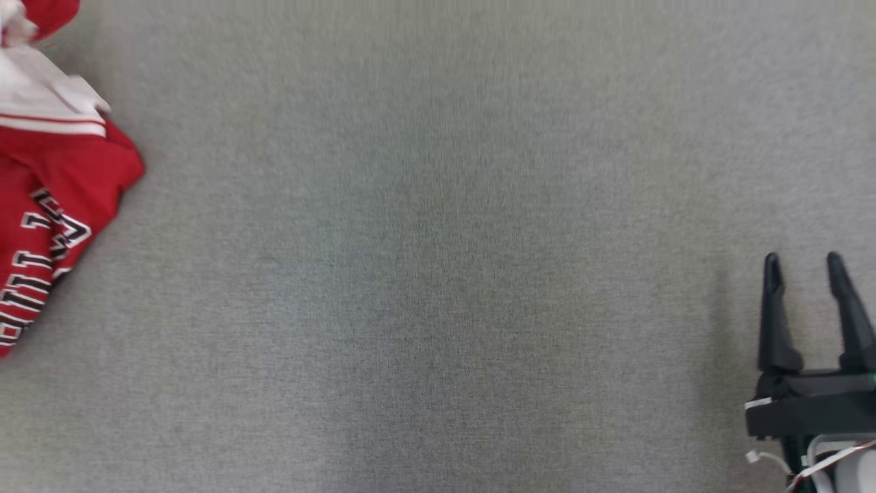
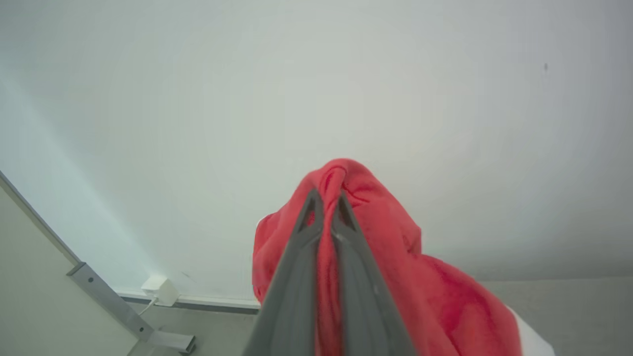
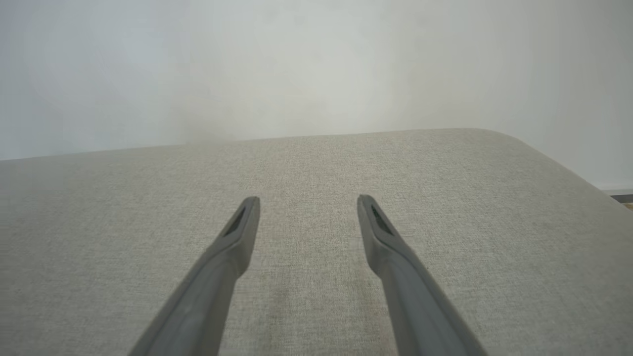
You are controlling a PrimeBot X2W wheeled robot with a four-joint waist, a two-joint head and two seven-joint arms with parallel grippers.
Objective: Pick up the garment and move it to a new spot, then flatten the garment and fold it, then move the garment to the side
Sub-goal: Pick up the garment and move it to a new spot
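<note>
The left gripper [image 2: 328, 194] is pinching the red garment [image 2: 376, 232] between closed fingers at the left side of the grey cushion [image 1: 438, 274]. The right gripper [image 1: 803, 261] is hovering over its right side, fingers spread wide, empty.

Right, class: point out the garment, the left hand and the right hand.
garment [image 1: 68, 168], head view, on its red fabric.
left hand [image 2: 327, 195], left wrist view, midway between fingertips shut on the garment.
right hand [image 1: 803, 258], head view, midway between open fingertips.

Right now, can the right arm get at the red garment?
Doubtful. Nothing blocks it, but the open right gripper sits far across the grey surface from the garment, which the left gripper pinches.
</note>
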